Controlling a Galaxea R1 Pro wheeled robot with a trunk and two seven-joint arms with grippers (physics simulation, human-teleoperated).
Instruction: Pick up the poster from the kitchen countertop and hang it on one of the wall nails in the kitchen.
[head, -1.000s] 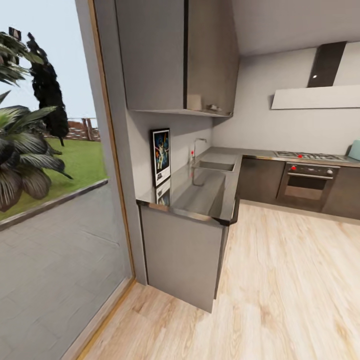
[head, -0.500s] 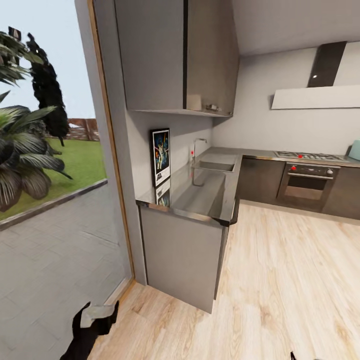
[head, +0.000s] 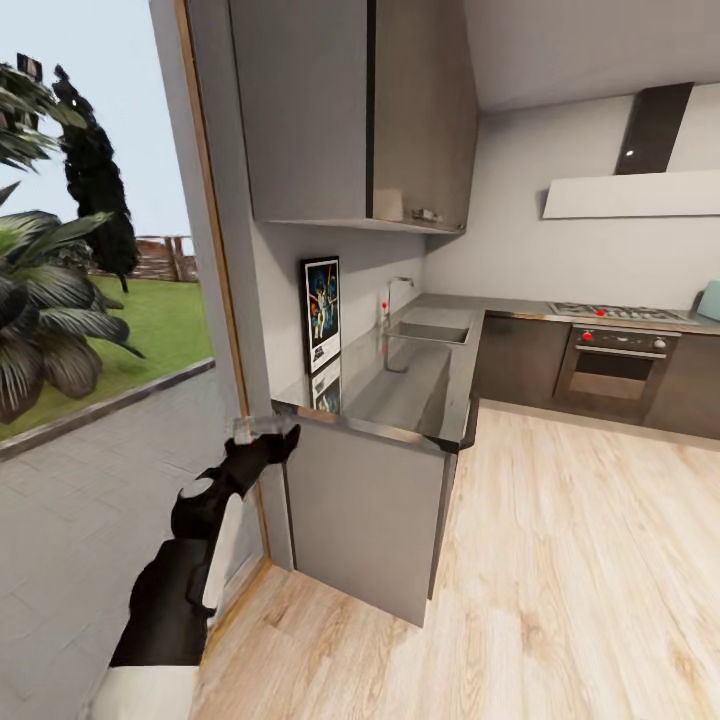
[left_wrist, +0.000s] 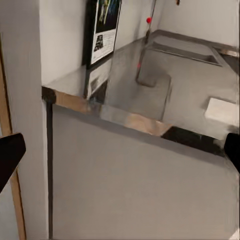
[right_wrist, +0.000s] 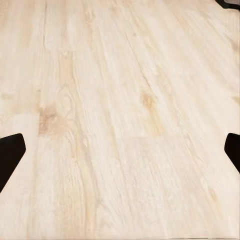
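In the head view, the poster (head: 322, 313) stands upright on the kitchen countertop (head: 405, 390), leaning against the wall beneath the grey upper cabinet (head: 345, 110), its reflection showing in the shiny steel. Farther along the worktop lie the built-in sink (head: 430, 331) and chrome tap (head: 391, 297); an oven (head: 612, 362) sits under the gas hob (head: 615, 312) on the far run. The left gripper (head: 262, 430) is raised near the countertop's near corner, beside the glass door frame (head: 225, 300), well short of the poster.

In the left wrist view, the left gripper's fingertips (left_wrist: 10, 152) sit wide apart, released and holding nothing. Beyond them are the grey cabinet front (left_wrist: 135, 185), the countertop's edge and the poster (left_wrist: 102, 30).

In the right wrist view, the right gripper (right_wrist: 120, 152) is spread, empty, over pale wooden floor (right_wrist: 115, 100).
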